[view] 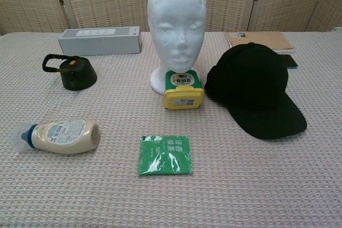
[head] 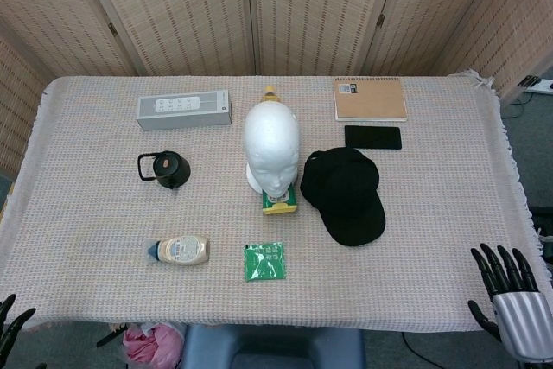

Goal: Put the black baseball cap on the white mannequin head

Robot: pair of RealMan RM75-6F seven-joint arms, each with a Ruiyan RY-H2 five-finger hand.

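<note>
The black baseball cap [head: 344,193] [view: 254,89] lies flat on the cloth, brim toward me, just right of the white mannequin head [head: 271,148] [view: 177,22], which stands upright mid-table with nothing on it. My right hand [head: 507,298] hangs off the table's near right corner, fingers spread, holding nothing. Only the fingertips of my left hand [head: 9,324] show at the bottom left corner, spread and holding nothing. Neither hand appears in the chest view.
A yellow-lidded jar [view: 183,88] stands against the head's base. A green packet [view: 164,155], a lying sauce bottle [view: 60,136], a dark kettle, a grey box [view: 100,40], a notebook [head: 370,98] and a phone [head: 372,136] lie around.
</note>
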